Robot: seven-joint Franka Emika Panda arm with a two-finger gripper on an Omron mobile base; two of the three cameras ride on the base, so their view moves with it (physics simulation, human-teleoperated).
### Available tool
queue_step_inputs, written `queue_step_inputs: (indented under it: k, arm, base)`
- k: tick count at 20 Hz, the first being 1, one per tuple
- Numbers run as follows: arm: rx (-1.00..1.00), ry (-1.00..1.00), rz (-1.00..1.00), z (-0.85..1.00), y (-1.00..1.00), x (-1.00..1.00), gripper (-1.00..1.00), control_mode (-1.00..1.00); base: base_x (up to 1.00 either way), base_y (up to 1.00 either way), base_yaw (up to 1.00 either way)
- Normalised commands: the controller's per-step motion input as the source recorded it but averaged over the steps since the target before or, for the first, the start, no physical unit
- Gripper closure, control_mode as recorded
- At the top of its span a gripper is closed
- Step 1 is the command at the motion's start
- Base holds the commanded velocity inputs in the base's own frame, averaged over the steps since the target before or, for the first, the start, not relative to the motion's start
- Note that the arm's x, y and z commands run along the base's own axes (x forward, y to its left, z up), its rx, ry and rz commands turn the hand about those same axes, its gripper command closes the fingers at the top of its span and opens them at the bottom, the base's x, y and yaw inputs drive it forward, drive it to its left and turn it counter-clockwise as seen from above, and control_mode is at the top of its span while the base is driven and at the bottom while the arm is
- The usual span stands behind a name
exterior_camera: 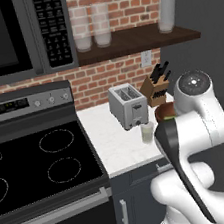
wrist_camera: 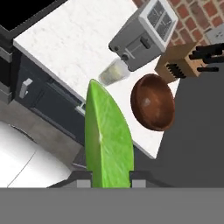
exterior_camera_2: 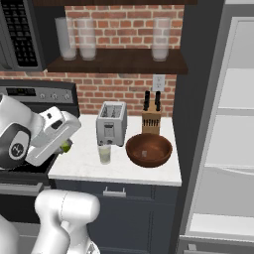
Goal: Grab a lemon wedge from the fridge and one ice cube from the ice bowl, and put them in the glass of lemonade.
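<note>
My gripper (wrist_camera: 109,177) is shut on the lemon wedge (wrist_camera: 108,135), a lime-green slice that stands up large between the fingertips in the hand view. In the right base view the wedge (exterior_camera_2: 66,146) peeks out under the hand, above the counter's left end. The glass of lemonade (exterior_camera_2: 104,154) (exterior_camera: 147,132) (wrist_camera: 113,72) stands in front of the toaster, to the right of the hand. The reddish-brown ice bowl (exterior_camera_2: 149,149) (wrist_camera: 153,101) (exterior_camera: 165,110) sits right of the glass. The fridge (exterior_camera_2: 233,149) stands open at the right, white shelves showing.
A silver toaster (exterior_camera_2: 111,123) and a knife block (exterior_camera_2: 151,119) stand at the back of the white counter (exterior_camera_2: 84,166). The black stove (exterior_camera: 40,164) lies left of the counter. Tall frosted glasses (exterior_camera_2: 88,39) line the shelf above.
</note>
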Motion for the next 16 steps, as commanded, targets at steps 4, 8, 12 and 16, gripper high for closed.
queue_step_inputs:
  k: [4, 8, 12, 16]
  arm:
    - [-0.23, 0.10, 0.15, 0.00, 0.00, 0.00, 1.00, -1.00]
    - [-0.21, 0.10, 0.15, 0.00, 0.00, 0.00, 1.00, -1.00]
    - [-0.20, 0.09, 0.17, 0.00, 0.00, 0.00, 1.00, -1.00]
    - [-0.21, 0.09, 0.22, 0.00, 0.00, 0.00, 1.00, -1.00]
  base:
    - [0.00, 0.00, 0.00]
    - [0.00, 0.00, 0.00]
    - [0.00, 0.00, 0.00]
    - [0.00, 0.00, 0.00]
